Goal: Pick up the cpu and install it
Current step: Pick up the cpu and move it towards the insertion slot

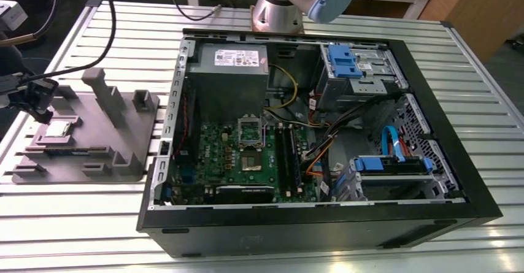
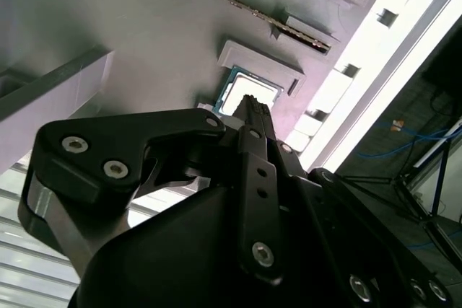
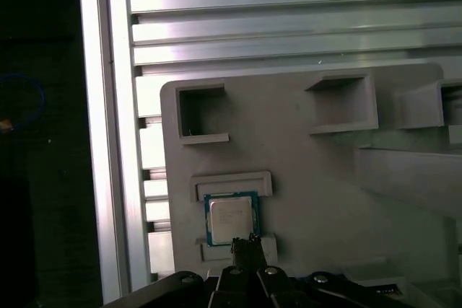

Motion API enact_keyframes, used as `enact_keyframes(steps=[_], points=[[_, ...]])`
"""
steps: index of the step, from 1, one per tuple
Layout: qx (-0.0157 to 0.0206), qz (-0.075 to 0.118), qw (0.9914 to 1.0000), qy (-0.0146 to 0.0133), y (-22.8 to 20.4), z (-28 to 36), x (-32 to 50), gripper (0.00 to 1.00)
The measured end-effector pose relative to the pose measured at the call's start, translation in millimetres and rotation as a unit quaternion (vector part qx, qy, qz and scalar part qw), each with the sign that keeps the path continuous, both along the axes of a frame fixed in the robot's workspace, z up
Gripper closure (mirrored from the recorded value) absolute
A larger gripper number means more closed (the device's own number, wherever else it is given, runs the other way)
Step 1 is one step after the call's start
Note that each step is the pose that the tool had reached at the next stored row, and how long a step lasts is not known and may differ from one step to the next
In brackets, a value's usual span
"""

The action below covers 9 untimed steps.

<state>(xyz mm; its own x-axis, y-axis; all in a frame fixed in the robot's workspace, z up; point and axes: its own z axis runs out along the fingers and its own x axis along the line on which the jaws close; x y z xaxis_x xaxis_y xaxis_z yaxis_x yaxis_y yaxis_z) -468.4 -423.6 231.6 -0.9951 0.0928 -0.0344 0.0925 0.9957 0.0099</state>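
The black gripper (image 1: 37, 101) (image 3: 245, 244), its two fingers pressed together with nothing between them, hangs just over one edge of the small flat square silver-topped cpu (image 1: 57, 129) (image 3: 231, 218) (image 2: 249, 94), which lies in a shallow pocket of the grey plastic tray (image 1: 98, 135) (image 3: 325, 200) on the slatted metal table (image 1: 90, 224), beside the open black computer case (image 1: 327, 230).

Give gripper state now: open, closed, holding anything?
Gripper: closed, holding nothing. It is poised at the edge of the cpu, which lies in its pocket on the tray.
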Motion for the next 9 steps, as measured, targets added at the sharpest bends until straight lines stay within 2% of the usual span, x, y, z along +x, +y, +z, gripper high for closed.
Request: enact_keyframes(steps=[4,9], points=[[-0.0003,0.000,1.00000,0.0000,0.0,-5.1,0.0,0.90],[-0.0005,0.000,1.00000,-0.0001,0.0,-7.0,0.0,0.90]])
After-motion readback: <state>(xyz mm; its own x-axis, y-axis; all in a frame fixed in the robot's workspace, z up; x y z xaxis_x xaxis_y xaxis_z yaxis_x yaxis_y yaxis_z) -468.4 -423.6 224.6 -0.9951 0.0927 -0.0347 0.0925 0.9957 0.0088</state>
